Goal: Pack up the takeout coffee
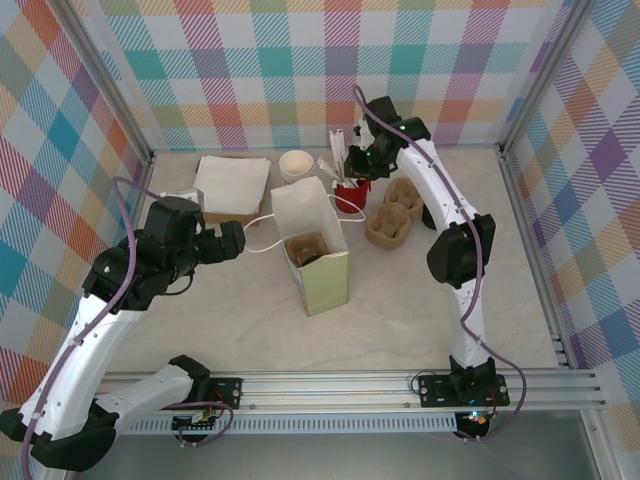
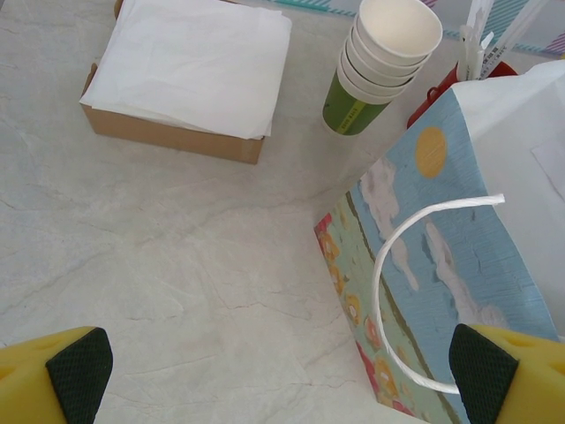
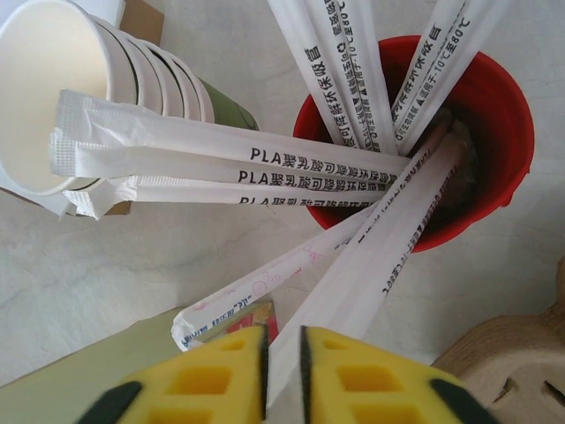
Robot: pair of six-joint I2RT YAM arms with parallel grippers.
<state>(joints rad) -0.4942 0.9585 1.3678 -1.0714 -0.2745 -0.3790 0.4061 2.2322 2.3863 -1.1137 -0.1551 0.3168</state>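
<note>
A tall paper bag (image 1: 322, 262) stands open mid-table. Inside it sits a brown pulp carrier with a dark round top that looks like the takeout coffee's black lid (image 1: 308, 254); the cup itself is hidden. My right gripper (image 1: 356, 168) hangs over the red cup (image 1: 351, 193) behind the bag. In the right wrist view the right gripper (image 3: 282, 375) is shut on a white paper-wrapped straw (image 3: 388, 256) that leans out of the red cup (image 3: 503, 115). My left gripper (image 1: 240, 243) stays wide open just left of the bag (image 2: 459, 221), its handle loop (image 2: 388, 265) beyond the left gripper's (image 2: 282, 380) fingers.
A stack of lidless green cups (image 1: 297, 165) (image 2: 388, 62) stands behind the bag. A cardboard box of white napkins (image 1: 232, 185) (image 2: 190, 66) sits at the back left. Empty pulp cup carriers (image 1: 395, 212) lie right of the red cup. Metal frame rails bound the table.
</note>
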